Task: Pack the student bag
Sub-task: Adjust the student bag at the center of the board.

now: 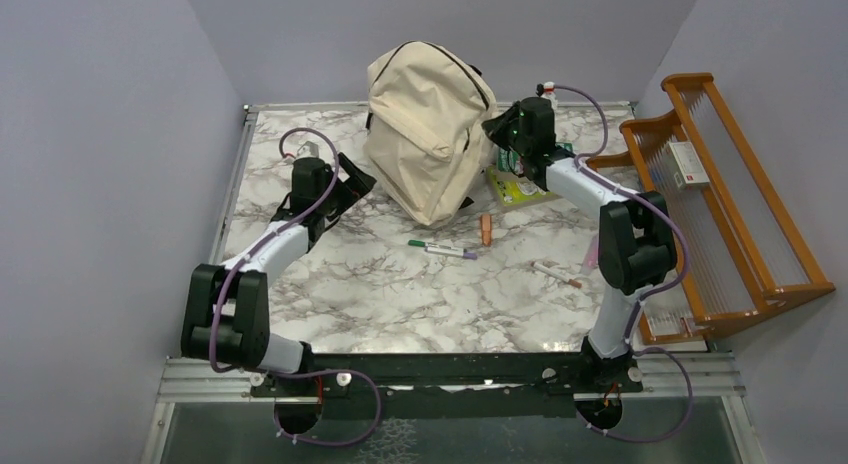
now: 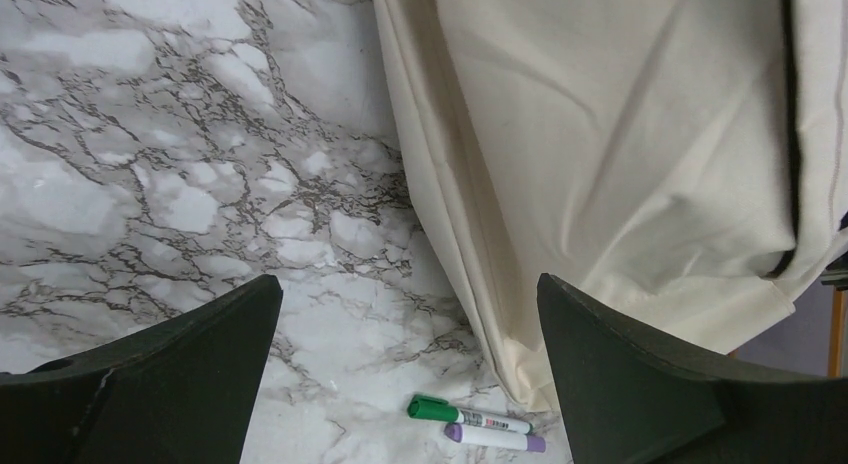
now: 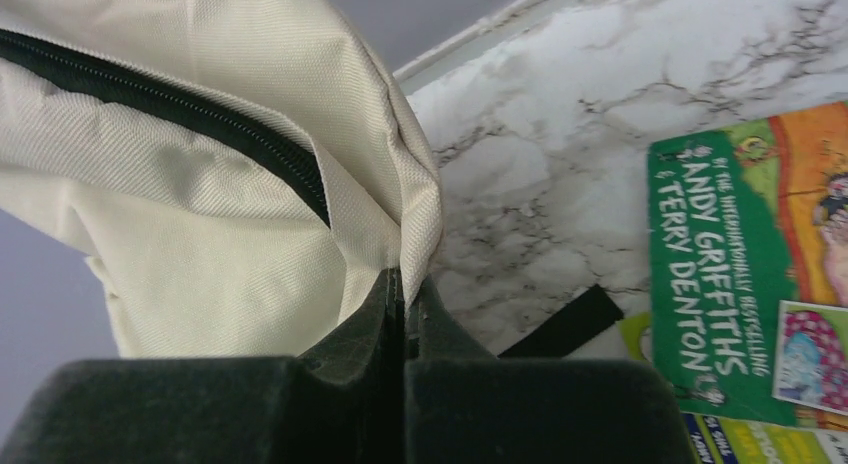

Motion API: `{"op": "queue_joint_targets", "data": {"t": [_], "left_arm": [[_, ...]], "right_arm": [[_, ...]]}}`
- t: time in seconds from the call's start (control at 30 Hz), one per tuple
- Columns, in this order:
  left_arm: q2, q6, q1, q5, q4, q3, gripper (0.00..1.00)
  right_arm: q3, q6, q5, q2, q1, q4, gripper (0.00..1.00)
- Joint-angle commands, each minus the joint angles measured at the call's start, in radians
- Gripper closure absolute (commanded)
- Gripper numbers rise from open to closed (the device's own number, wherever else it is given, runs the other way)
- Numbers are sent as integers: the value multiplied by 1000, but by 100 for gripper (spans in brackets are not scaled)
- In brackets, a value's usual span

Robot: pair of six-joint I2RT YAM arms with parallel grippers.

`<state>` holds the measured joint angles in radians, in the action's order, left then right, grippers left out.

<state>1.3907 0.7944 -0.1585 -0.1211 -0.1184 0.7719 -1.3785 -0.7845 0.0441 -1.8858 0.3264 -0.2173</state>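
Observation:
The student bag [image 1: 425, 129], beige with black zipper trim, stands slumped at the back middle of the marble table. My right gripper [image 1: 498, 134] is at its right side, shut on a fold of the bag's fabric [image 3: 415, 224] just below the closed black zipper [image 3: 170, 104]. My left gripper [image 1: 352, 184] hangs wide open to the left of the bag, holding nothing. In the left wrist view the bag's lower edge [image 2: 600, 184] lies just ahead of the right finger [image 2: 620, 374]. A green-capped marker [image 2: 468, 414] and a purple-capped marker [image 2: 495, 437] lie side by side on the table.
A green picture book [image 3: 740, 274] lies among several books [image 1: 520, 187] right of the bag, with a black strap [image 3: 560, 324] beside it. An orange stick [image 1: 486, 228], the two markers [image 1: 442, 249] and a pen [image 1: 556, 274] lie mid-table. A wooden rack [image 1: 730, 204] stands at the right.

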Motion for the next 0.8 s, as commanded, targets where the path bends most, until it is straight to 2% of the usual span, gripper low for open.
{"op": "queue_joint_targets", "data": {"t": [0.0,0.37,0.43,0.5,0.67,0.77], "left_arm": [[105,33,-28,-47,-128,49,1],[397,67,-91,-37,-192,245,3],[445,65,-93,-42,-193,289,11],[479,65,-93,-60,-192,314,23],[475,70,-93,-58,-193,276,44],[452,63,-93,-49,-193,234,50]], "right_arm": [[49,21,56,41,-16,56,99],[99,68,-31,77,-24,-1,99],[103,72,-37,80,-24,-3,99],[109,73,-58,85,-24,-5,99],[126,83,-102,102,-24,-21,99],[133,87,-113,110,-24,-26,99]]}}
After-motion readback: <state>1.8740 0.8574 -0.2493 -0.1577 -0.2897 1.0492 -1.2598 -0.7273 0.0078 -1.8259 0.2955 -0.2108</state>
